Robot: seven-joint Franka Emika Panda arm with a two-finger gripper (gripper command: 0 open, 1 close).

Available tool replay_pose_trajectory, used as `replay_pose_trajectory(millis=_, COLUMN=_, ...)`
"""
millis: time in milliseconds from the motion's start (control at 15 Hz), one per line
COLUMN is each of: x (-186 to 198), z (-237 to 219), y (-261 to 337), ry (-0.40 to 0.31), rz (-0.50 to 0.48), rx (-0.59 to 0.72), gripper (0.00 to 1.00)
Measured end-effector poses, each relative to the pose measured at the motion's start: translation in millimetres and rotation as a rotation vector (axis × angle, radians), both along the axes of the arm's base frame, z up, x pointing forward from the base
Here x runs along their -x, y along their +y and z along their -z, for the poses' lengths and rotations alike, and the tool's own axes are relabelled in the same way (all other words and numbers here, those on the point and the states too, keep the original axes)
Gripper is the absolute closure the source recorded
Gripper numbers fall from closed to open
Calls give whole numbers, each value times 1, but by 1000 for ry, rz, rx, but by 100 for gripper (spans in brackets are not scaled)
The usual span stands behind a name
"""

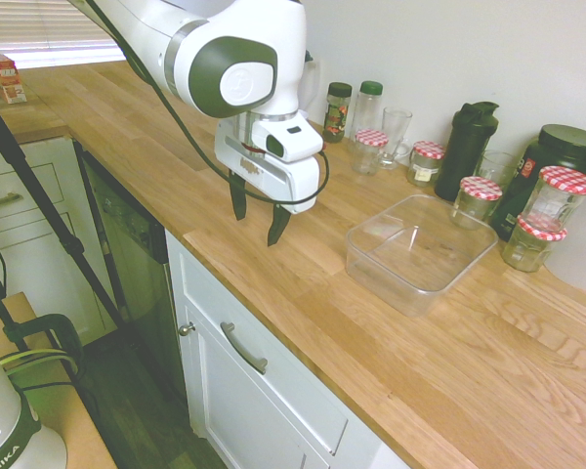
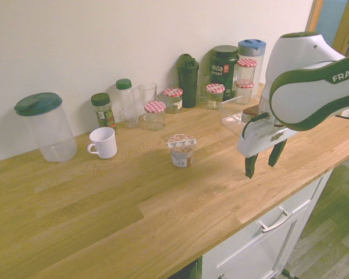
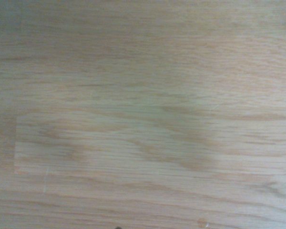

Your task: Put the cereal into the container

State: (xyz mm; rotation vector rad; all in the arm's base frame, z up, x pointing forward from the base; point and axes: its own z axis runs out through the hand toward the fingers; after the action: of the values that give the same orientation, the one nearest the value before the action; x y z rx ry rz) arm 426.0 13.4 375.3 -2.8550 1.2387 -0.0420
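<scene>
Table (image 2: 93, 232) foremost in the second exterior view; cereal (image 2: 182, 153) is seen towards nine o'clock from the empty, wide-open tool (image 2: 260, 170).

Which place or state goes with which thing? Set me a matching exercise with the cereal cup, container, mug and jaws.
Things:
1. cereal cup
2. container
3. mug
4. jaws

Places and states:
A. white, beside the tall pitcher with a dark green lid
B. open, with nothing between them
C. standing on the wooden counter, outside the container
D. clear plastic, near the jars with checkered lids

Right pairs: 1-C, 2-D, 3-A, 4-B
</scene>
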Motion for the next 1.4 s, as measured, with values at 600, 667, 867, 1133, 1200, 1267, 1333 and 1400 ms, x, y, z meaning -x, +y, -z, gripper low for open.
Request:
replay_pose_trajectory(millis=600, x=-22, z=10, y=51, ry=-167, rz=-31, rx=38, gripper=0)
replay_pose_trajectory(millis=667, x=-28, z=15, y=53, ry=-193, rz=-33, rx=34, gripper=0)
replay_pose_trajectory(millis=867, x=-48, z=25, y=61, ry=-332, rz=-26, rx=23, gripper=0)
replay_pose_trajectory(millis=1133, x=-78, z=27, y=83, ry=-422, rz=-38, rx=-31, gripper=0)
replay_pose_trajectory(millis=1200, x=-86, z=27, y=88, ry=-444, rz=-45, rx=-42, gripper=0)
replay_pose_trajectory(millis=1267, x=-95, z=29, y=91, ry=-460, rz=-48, rx=-52, gripper=0)
replay_pose_trajectory(millis=1333, x=-104, z=32, y=93, ry=-471, rz=-53, rx=-58, gripper=0)
replay_pose_trajectory(millis=1400, x=-113, z=35, y=95, ry=-480, rz=-62, rx=-61, gripper=0)
